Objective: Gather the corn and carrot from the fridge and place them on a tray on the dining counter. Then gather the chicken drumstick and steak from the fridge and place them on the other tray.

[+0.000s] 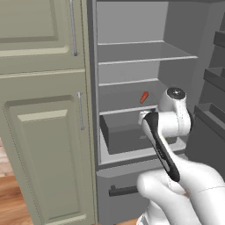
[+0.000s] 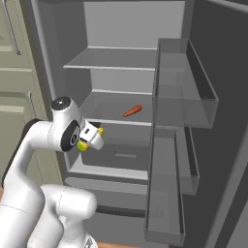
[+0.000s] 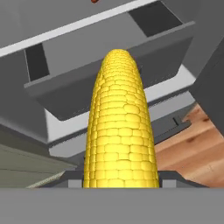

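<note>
Your tool [image 2: 92,138] is clamped on the corn [image 3: 120,127]: in the hand view the yellow cob runs straight up from between the finger tips, filling the centre. In the right base view you see the cob's yellow end poking out on either side of the white hand, with a bit of green at its lower end.

The tool and corn sit in front of the open fridge [image 1: 132,26], level with the dark drawer [image 1: 127,134] at the bottom of the compartment, outside it rather than in it. In the hand view the drawer lies just behind the cob.

The carrot [image 2: 132,111] lies on the middle shelf [image 2: 114,118], tilted, alone, well above and behind the corn. You see it again in the left base view as a small orange shape on the same shelf.

The fridge door [image 2: 193,145] stands swung open on your right, its bins in view. Pale green cabinet doors [image 1: 44,132] flank the fridge on your left. Wooden floor [image 3: 197,140] shows below the fridge.
</note>
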